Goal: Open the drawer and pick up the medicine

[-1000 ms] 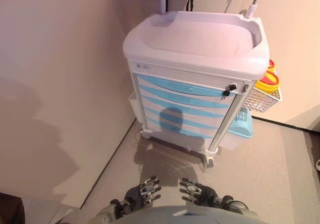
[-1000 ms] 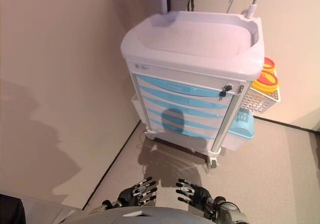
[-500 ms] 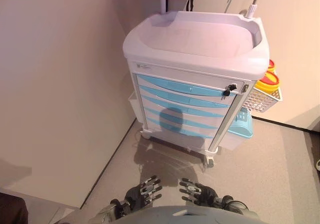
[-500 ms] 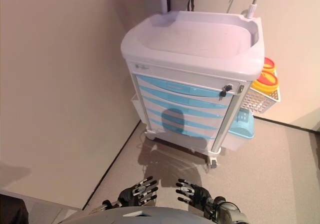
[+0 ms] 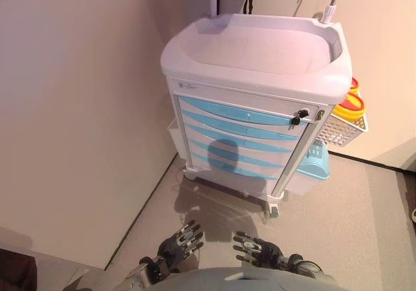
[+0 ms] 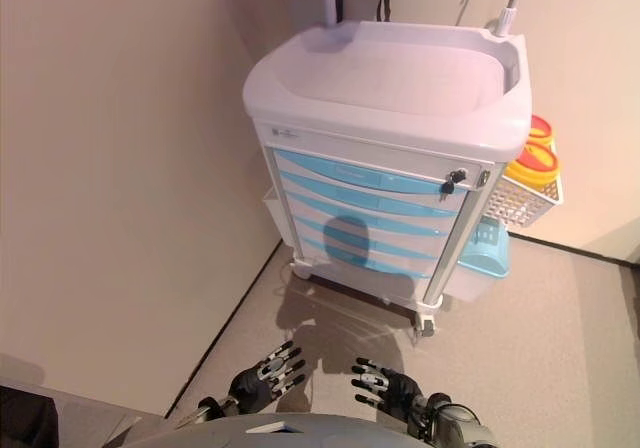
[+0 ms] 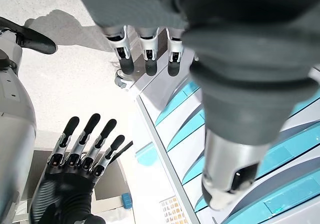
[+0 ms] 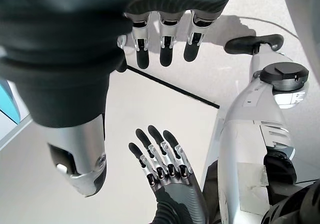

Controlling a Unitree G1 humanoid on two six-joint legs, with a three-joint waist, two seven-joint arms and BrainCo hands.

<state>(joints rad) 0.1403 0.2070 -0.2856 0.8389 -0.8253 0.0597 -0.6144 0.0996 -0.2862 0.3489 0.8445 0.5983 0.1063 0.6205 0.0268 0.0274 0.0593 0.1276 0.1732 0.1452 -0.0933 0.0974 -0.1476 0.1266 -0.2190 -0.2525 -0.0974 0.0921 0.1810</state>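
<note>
A white medical cart (image 5: pixel 260 50) with a stack of pale blue drawers (image 5: pixel 237 138) stands against a beige wall, and every drawer is closed. A small key and lock (image 5: pixel 298 117) sits at the right end of the top drawer. No medicine is visible anywhere; it is presumably inside one of the closed drawers, though which one cannot be told. A white mesh basket (image 5: pixel 341 130) holding yellow containers (image 5: pixel 349 106) hangs on the cart's right side, with a light blue bin (image 5: pixel 313 162) below it. The robot's left hand (image 5: pixel 179 244) and right hand (image 5: pixel 257 250) hover well above the floor, well in front of the cart and apart from it, each with fingers spread straight and holding nothing. Since the hands are far from the drawer fronts, the reach ahead is long, so a fingertip could miss the shallow drawer edge and slide off. If the lock is engaged, pulling would drag the wheeled cart rather than open a drawer. A wide swing of the right hand could also knock the basket.
</note>
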